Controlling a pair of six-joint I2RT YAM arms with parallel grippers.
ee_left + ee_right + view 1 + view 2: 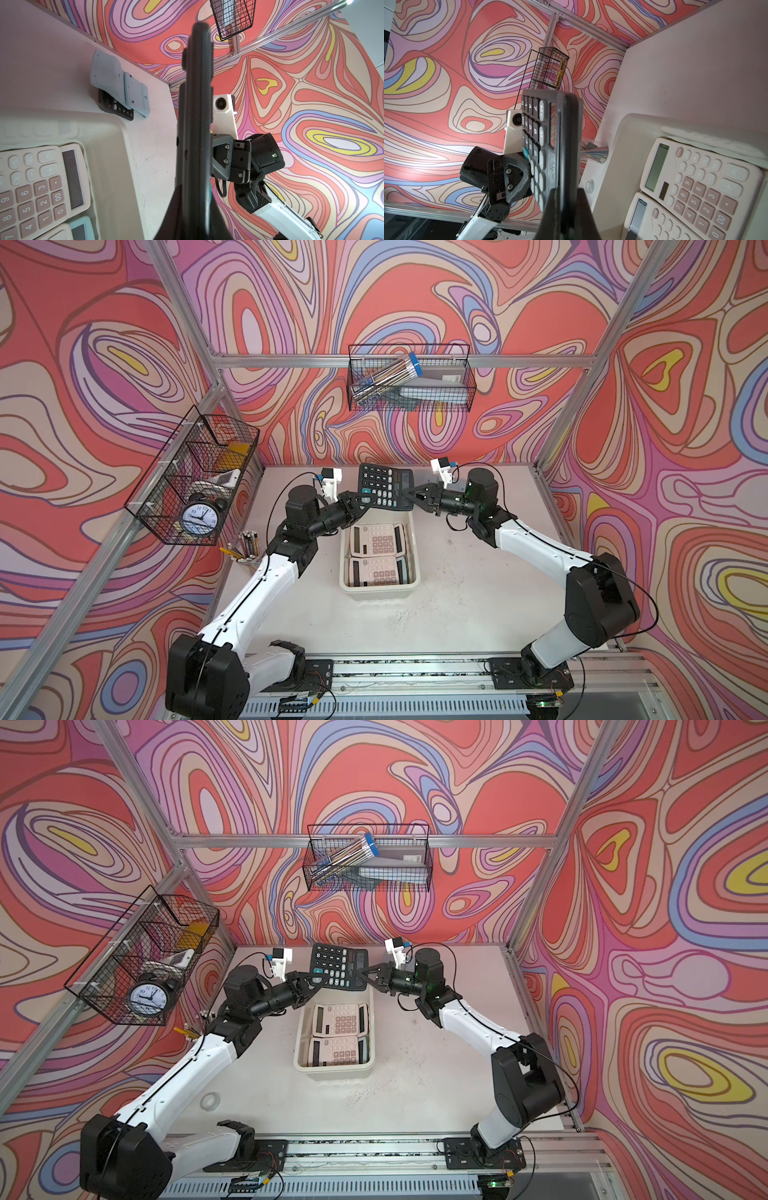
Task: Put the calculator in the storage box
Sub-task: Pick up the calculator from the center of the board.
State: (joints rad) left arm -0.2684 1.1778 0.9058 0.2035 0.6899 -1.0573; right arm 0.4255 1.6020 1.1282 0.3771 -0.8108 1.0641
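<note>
Black calculator (384, 488), clenched in both arms' jaws, hangs aloft at the twelve-o'clock end of the storage box (379, 592); lowering and release remain.

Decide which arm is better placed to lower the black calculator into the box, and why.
Right, narrowly. The right gripper and left gripper are shut on opposite edges of the calculator above the box's far rim; right grips nearer mid-edge, left nearer a corner.

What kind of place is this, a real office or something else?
Probably a robot test cell staged like an office desk: two robot arms on a rail, an aluminium frame with printed swirl walls, and wire baskets holding a clock and stationery.
</note>
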